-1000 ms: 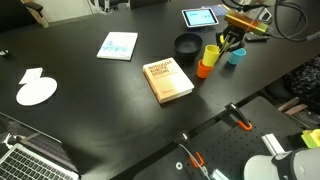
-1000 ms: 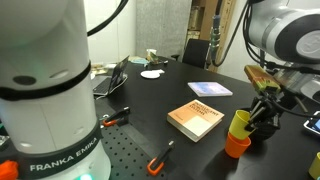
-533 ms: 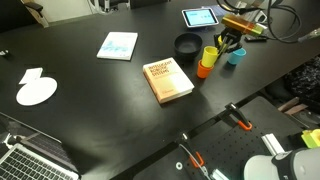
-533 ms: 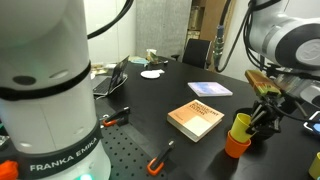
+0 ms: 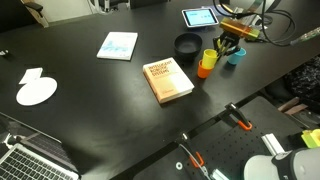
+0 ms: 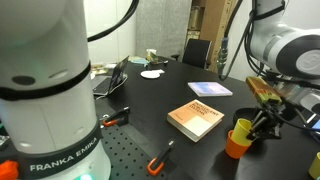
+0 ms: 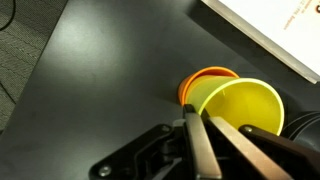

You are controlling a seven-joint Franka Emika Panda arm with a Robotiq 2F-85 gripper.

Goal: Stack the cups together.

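Observation:
A yellow cup (image 5: pixel 211 56) sits in the orange cup (image 5: pixel 205 69) on the black table, right of the book. Both also show in an exterior view, yellow (image 6: pixel 241 127) above orange (image 6: pixel 236 146), and in the wrist view, yellow (image 7: pixel 245 105) over orange (image 7: pixel 203 79). The teal cup (image 5: pixel 236 56) stands just beyond them. My gripper (image 5: pixel 228 42) (image 6: pixel 262 125) is at the yellow cup's far side. In the wrist view its fingers (image 7: pixel 192 122) are pressed together on the cup's rim. I see two yellow cups.
A black round bowl (image 5: pixel 187 45) stands next to the cups. A cream book (image 5: pixel 168 80) (image 6: pixel 195 120) lies mid-table. A tablet (image 5: pixel 200 17), a blue booklet (image 5: pixel 118 45), a white paper (image 5: pixel 37 90) and a laptop (image 5: pixel 30 160) lie further off.
The gripper and the yellow cup have sunk slightly towards the orange cup. Nothing else moved.

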